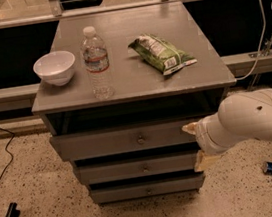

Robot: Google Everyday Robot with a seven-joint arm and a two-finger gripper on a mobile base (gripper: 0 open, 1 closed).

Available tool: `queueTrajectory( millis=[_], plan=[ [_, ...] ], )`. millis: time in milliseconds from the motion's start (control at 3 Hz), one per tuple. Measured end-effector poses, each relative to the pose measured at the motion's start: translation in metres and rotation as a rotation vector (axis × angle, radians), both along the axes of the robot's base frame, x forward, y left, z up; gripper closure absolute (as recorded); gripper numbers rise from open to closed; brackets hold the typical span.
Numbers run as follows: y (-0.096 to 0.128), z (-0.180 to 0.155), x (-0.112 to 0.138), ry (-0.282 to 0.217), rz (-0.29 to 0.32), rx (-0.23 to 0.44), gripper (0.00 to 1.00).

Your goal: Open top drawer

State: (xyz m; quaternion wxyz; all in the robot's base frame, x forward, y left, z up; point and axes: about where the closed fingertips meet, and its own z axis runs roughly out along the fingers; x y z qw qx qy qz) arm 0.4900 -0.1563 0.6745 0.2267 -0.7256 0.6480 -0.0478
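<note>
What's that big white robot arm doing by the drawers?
The robot's white arm reaches in from the right, and its gripper sits open at the right end of the wide grey wooden top drawer. It isn't touching the small round brass knob. A white bowl, clear water bottle and green snack bag sit on top.

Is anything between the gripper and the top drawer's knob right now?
Nothing visible. The gripper is at the right end of the top drawer, and the drawer front between it and the knob is bare.
</note>
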Motion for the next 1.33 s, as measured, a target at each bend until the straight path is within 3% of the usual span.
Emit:
queueTrajectory(
  millis=[333,667,1333],
  plan=[
    [-0.001,0.007,0.012,-0.034,0.002,-0.021,0.05],
    [-0.001,0.006,0.029,-0.058,0.004,-0.044,0.06],
    [-0.007,-0.022,0.056,-0.043,-0.014,-0.061,0.06]
  ],
)
